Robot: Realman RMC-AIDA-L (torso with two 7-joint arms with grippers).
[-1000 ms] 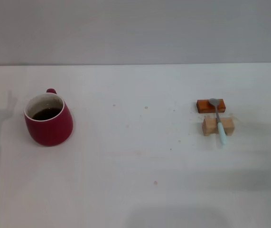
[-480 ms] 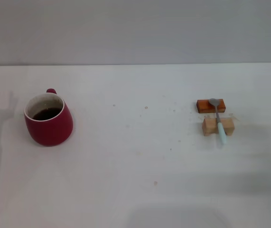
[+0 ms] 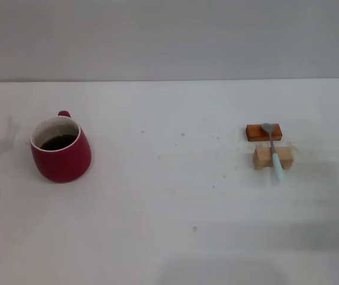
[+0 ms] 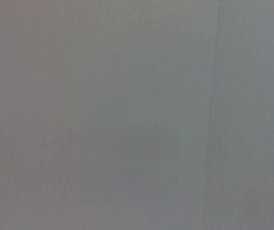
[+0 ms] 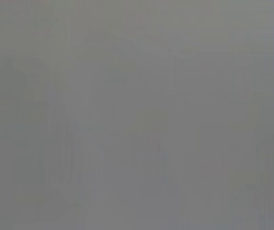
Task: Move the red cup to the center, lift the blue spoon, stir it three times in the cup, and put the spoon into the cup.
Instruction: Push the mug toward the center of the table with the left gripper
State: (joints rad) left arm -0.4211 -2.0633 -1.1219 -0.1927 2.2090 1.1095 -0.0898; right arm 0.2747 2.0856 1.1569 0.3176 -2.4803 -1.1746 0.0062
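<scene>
The red cup (image 3: 60, 151) stands upright at the left of the white table, its handle at the back, dark liquid inside. The blue spoon (image 3: 273, 153) lies at the right, its grey bowl on an orange-brown block (image 3: 263, 132) and its pale blue handle across a tan wooden block (image 3: 272, 158). Neither gripper shows in the head view. Only a dark sliver sits at the far left edge beside the table's back. Both wrist views show plain grey and none of the task's things.
The white table (image 3: 175, 196) runs across the whole head view, with a grey wall behind it. A faint shadow lies along the table's left edge.
The dark sliver at the head view's far left edge has crept in slightly and the shadow on the left has shifted. Cup and spoon have not moved.
</scene>
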